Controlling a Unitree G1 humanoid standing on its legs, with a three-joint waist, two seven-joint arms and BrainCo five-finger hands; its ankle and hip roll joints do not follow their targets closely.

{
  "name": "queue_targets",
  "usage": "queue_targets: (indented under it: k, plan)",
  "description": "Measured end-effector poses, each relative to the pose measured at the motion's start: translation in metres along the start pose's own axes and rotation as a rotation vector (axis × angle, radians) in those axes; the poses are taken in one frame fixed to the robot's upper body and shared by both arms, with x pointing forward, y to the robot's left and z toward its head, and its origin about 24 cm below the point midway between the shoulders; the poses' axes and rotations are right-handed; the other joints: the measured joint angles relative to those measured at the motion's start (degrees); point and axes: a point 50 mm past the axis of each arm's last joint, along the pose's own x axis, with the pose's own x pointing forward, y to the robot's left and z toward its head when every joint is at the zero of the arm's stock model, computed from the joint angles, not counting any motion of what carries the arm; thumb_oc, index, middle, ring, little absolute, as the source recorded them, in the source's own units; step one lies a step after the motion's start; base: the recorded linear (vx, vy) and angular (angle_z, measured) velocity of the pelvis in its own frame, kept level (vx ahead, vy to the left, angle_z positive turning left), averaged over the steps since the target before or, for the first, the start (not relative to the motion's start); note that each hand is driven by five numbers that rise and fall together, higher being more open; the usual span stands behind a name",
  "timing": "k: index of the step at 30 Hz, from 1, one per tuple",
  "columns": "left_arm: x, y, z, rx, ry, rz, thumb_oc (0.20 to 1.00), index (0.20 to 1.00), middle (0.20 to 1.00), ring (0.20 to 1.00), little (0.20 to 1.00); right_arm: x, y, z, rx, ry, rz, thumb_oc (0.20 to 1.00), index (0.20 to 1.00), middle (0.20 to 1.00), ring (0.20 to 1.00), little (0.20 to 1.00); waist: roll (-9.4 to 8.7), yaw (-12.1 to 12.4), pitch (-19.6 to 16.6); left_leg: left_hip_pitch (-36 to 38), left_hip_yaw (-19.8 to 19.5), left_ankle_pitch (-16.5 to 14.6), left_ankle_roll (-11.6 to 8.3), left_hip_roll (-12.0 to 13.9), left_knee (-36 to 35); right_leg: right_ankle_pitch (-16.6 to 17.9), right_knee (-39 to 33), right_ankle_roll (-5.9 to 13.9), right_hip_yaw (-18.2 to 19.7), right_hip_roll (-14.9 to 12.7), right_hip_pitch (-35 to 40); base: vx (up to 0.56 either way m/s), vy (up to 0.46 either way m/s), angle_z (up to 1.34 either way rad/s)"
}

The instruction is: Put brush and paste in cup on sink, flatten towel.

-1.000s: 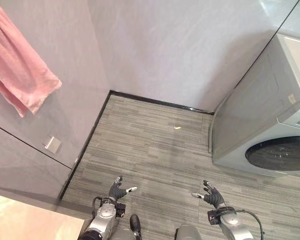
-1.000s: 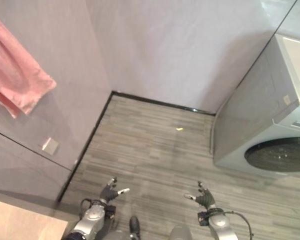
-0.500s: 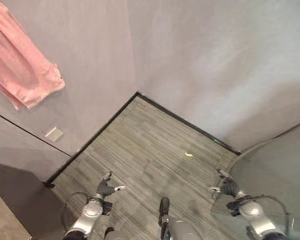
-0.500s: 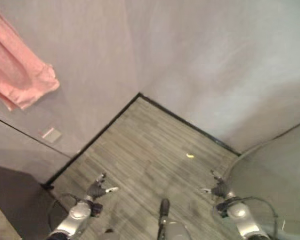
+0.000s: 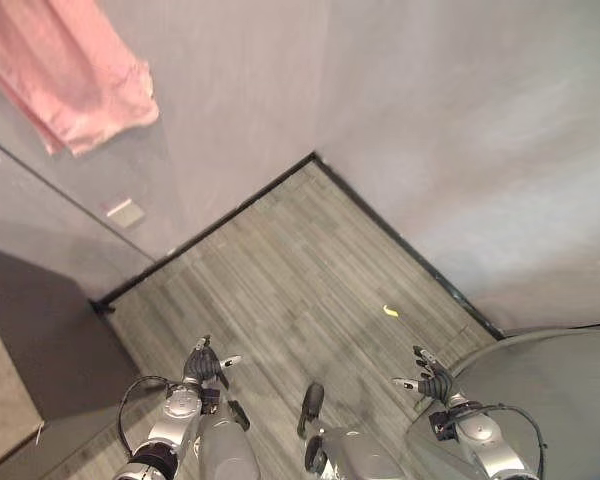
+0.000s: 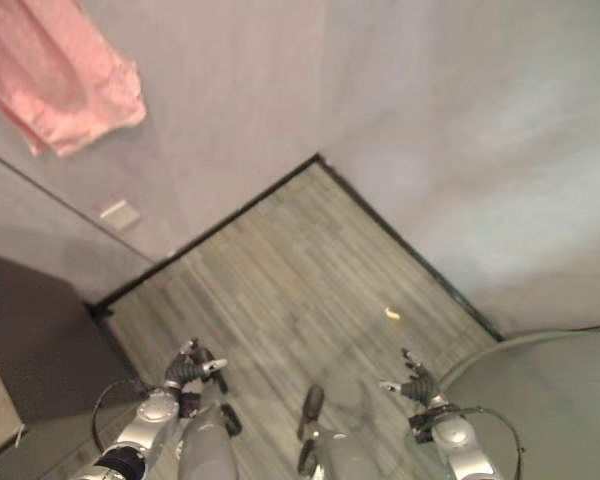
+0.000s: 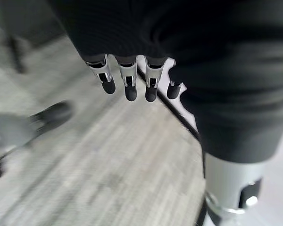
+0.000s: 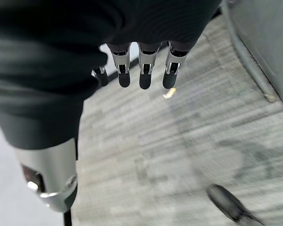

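High on the wall at my left hangs the pink towel point(image 5: 75, 70), bunched and uneven along its lower edge, well apart from both hands. Below it I see a small pale plate point(image 5: 126, 212) set in the wall, and a dark skirting point(image 5: 400, 245) tracing the corner where the walls meet the grey plank floor point(image 5: 300, 280). A small yellow scrap point(image 5: 391, 311) lies on the floor, nearer my right hand. At lower right, the eye views catch a curved grey appliance point(image 5: 540, 400).

My left hand point(image 5: 202, 364) hangs low over the floor with fingers loosely extended, nothing in its grasp; its wrist view shows the fingers point(image 7: 127, 84) straight in a row over the planks and skirting. My right hand point(image 5: 430, 381) is likewise relaxed and empty; its wrist view shows the fingers point(image 8: 144, 70) straight, with the yellow scrap point(image 8: 169, 93) just past the tips.
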Motion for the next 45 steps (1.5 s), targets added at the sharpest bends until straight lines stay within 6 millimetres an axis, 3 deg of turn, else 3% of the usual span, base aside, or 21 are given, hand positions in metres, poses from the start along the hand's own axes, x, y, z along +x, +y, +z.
queue_targets:
  k: [2,4,6,7,10,11,14,21,24,25,27,28,29,30,33,34,37,39,40,41,45]
  plan:
    - [0.0,-0.002,0.0,-0.006,-0.004,-0.003,1.0,1.0,1.0,1.0,1.0,-0.002,-0.002,-0.006,-0.005,0.026,-0.009,1.0,1.0,1.0,1.0,1.0,0.68,-0.58,-1.39,0.92,0.32,0.72,0.97,-2.09,-0.48,0.46,0.06,-1.28,0.59,-0.14,0.37,0.29,0.283,-0.33]
    - [-0.002,-0.002,0.001,-0.012,-0.015,-0.007,1.0,1.0,1.0,1.0,1.0,-0.004,-0.002,-0.009,0.017,0.038,-0.019,1.0,1.0,1.0,1.0,1.0,0.64,-0.32,-1.86,0.96,0.38,1.48,2.57,-4.2,0.8,-0.76,0.07,-0.09,0.95,-1.51,1.62,0.21,0.264,-0.1]
    - [-0.006,-0.004,-0.003,-0.024,-0.01,-0.012,1.0,1.0,1.0,1.0,1.0,-0.006,0.0,-0.01,0.044,0.041,-0.021,1.0,1.0,1.0,1.0,1.0,-0.06,0.47,-2.67,1.55,0.49,-0.12,6.51,-6.29,0.94,-2.54,2.26,2.09,0.97,-4.35,2.16,0.13,0.209,-0.07]
    - [-0.008,-0.003,-0.006,-0.025,-0.004,-0.01,1.0,1.0,1.0,1.0,1.0,-0.006,0.003,-0.01,0.047,0.039,-0.017,1.0,1.0,1.0,1.0,1.0,-0.34,0.58,-3.05,2.22,0.41,-2.46,9.3,-7.72,1.22,-3.87,4.21,3.54,0.85,-6.12,2.07,0.11,0.193,0.07]
    - [-0.008,-0.004,0.0,-0.027,-0.032,-0.018,1.0,1.0,1.0,1.0,1.0,-0.005,0.011,-0.002,0.041,0.007,0.009,1.0,1.0,1.0,1.0,1.0,-1.35,1.35,-3.7,2.82,-0.13,-5.29,12.71,-12.51,2.24,-6.35,10.84,5.74,-0.31,-11.91,1.11,0.09,0.156,0.43]
    - [-0.007,-0.001,0.007,-0.02,-0.064,-0.017,1.0,1.0,1.0,1.0,1.0,-0.001,0.016,0.005,0.041,-0.017,0.027,1.0,1.0,1.0,1.0,1.0,-2.17,3.22,-4.66,2.62,0.07,-8.5,14.04,-14.77,4.25,-7.58,14.73,6.1,-0.6,-16.92,-0.12,0.18,0.21,0.36]
    - [-0.005,0.009,0.011,0.006,-0.075,-0.002,1.0,1.0,1.0,1.0,1.0,0.003,0.025,0.018,0.04,-0.061,0.053,1.0,1.0,1.0,1.0,1.0,-3.65,3.8,-5.7,2.6,-2.04,-10.4,15.01,-18.98,5.06,-4.05,16.96,11.5,-0.41,-23.67,0.93,0.09,0.168,0.48]
    - [-0.011,0.011,-0.002,0.036,-0.042,-0.007,1.0,1.0,1.0,1.0,1.0,0.006,0.037,0.026,0.024,-0.082,0.098,1.0,1.0,1.0,1.0,1.0,-4.24,6.01,-6.59,4.21,-4.78,-10.59,15.82,-21.52,3.33,-1.59,20.74,13.63,-1.16,-25.35,1.91,0.09,0.134,0.27]
    - [-0.014,0.01,-0.008,0.037,-0.026,-0.016,1.0,1.0,1.0,1.0,1.0,0.005,0.037,0.02,0.028,-0.06,0.097,1.0,1.0,1.0,1.0,1.0,-3.71,4.81,-7.58,5.22,-6.96,-11.49,17.21,-22.23,3.25,0.06,28.11,13.08,1.42,-25.22,0.13,0.12,0.173,0.4]
    - [-0.016,0.008,-0.011,0.042,-0.021,-0.022,1.0,1.0,1.0,1.0,1.0,0.004,0.038,0.015,0.026,-0.044,0.101,1.0,1.0,1.0,1.0,1.0,-2.91,4.09,-7.92,6.93,-9.02,-12.03,18.03,-22.27,1.3,-0.07,34.65,11.79,7.06,-23.89,-3.85,0.15,0.191,0.55]
    - [-0.017,0.006,-0.012,0.058,-0.02,-0.037,1.0,1.0,1.0,1.0,1.0,0.001,0.041,0.01,0.035,-0.029,0.107,1.0,1.0,1.0,1.0,1.0,-1.53,2.62,-7.76,8.26,-12.04,-11.96,18.95,-21.57,-0.07,-7.17,39.02,10.52,18.17,-16.34,-8.92,0.18,0.094,0.49]
    - [-0.018,0.003,-0.014,0.055,-0.013,-0.044,1.0,1.0,1.0,1.0,1.0,-0.001,0.046,0.008,0.038,-0.025,0.121,1.0,1.0,1.0,1.0,1.0,-1.03,2.43,-7.36,9.21,-12.51,-11.92,19.3,-21.15,-0.61,-10.72,38.1,7.9,17.32,-13.23,-15.38,0.25,-0.035,0.35]
    - [-0.017,-0.001,-0.013,0.049,-0.013,-0.052,1.0,1.0,1.0,1.0,1.0,-0.001,0.047,0.006,0.028,-0.021,0.129,1.0,1.0,1.0,1.0,1.0,0.04,1.38,-6.08,9.54,-14.05,-12.34,18.99,-20.22,0.03,-11.61,34.4,7.19,15.91,-10.42,-17.96,0.26,-0.078,0.97]
    - [-0.018,-0.009,-0.014,0.032,-0.009,-0.064,1.0,1.0,1.0,1.0,1.0,-0.007,0.051,-0.004,0.022,0.011,0.145,1.0,1.0,1.0,1.0,1.0,1.49,-1.14,-4.92,10.76,-17.73,-12.31,18.71,-19.81,-0.21,-9.68,25.42,7.41,15.43,-6.98,-20.73,0.22,-0.076,1.03]
    - [-0.019,-0.007,-0.017,0.028,-0.005,-0.059,1.0,1.0,1.0,1.0,1.0,-0.014,0.061,-0.014,0.026,0.046,0.175,1.0,1.0,1.0,1.0,1.0,-0.84,-1.26,-3.83,13.04,-20.27,-13.19,17.42,-21.7,-0.27,-1.99,14.88,8.21,16.61,-6.46,-24.77,0.28,-0.106,1.03]
    - [-0.022,-0.006,-0.024,0.032,0.019,-0.057,1.0,1.0,1.0,1.0,1.0,-0.014,0.058,-0.016,0.035,0.05,0.156,1.0,1.0,1.0,1.0,1.0,-1.92,-2.62,-3.28,13.83,-24.03,-14.37,17.21,-22.59,0.44,2.22,7.0,9.29,15.31,-7.72,-24.75,0.2,-0.073,1.28]
    - [-0.027,-0.005,-0.032,0.035,0.042,-0.057,1.0,1.0,1.0,1.0,1.0,-0.013,0.051,-0.018,0.048,0.063,0.125,1.0,1.0,1.0,1.0,1.0,-1.61,-2.74,-2.5,16.3,-28.62,-15.4,15.78,-22.42,-0.07,4.42,7.41,9.08,14.97,-9.18,-22.59,0.17,-0.065,1.0]
    - [-0.032,-0.007,-0.041,0.052,0.066,-0.067,1.0,1.0,1.0,1.0,1.0,-0.01,0.044,-0.016,0.043,0.058,0.104,1.0,1.0,1.0,1.0,1.0,-0.88,-2.32,-1.97,18.97,-30.27,-17.08,13.46,-21.44,0.1,9.22,6.37,8.38,13.81,-8.91,-19.24,0.17,-0.072,0.5]
    - [-0.036,-0.008,-0.045,0.061,0.075,-0.077,1.0,1.0,1.0,1.0,1.0,-0.004,0.038,-0.006,0.035,0.027,0.09,1.0,1.0,1.0,1.0,1.0,0.45,-2.35,-1.96,21.0,-29.62,-18.12,11.84,-19.35,-0.14,12.69,6.76,4.83,12.25,-7.2,-17.45,0.2,-0.111,0.17]
    - [-0.036,-0.01,-0.044,0.06,0.074,-0.083,1.0,1.0,1.0,1.0,1.0,0.0,0.035,0.0,0.03,0.008,0.085,1.0,1.0,1.0,1.0,1.0,1.3,-2.34,-2.16,21.56,-29.22,-18.66,11.04,-18.04,0.02,12.16,6.43,3.29,11.83,-5.76,-16.75,0.17,-0.117,0.04]
    - [-0.024,-0.014,-0.025,0.054,0.015,-0.097,1.0,1.0,1.0,1.0,1.0,0.01,0.026,0.018,0.011,-0.053,0.069,1.0,1.0,1.0,1.0,1.0,1.57,-1.51,-2.25,21.87,-27.94,-17.93,9.7,-15.65,2.31,11.78,4.25,0.48,10.12,-3.35,-13.72,0.15,-0.122,0.05]
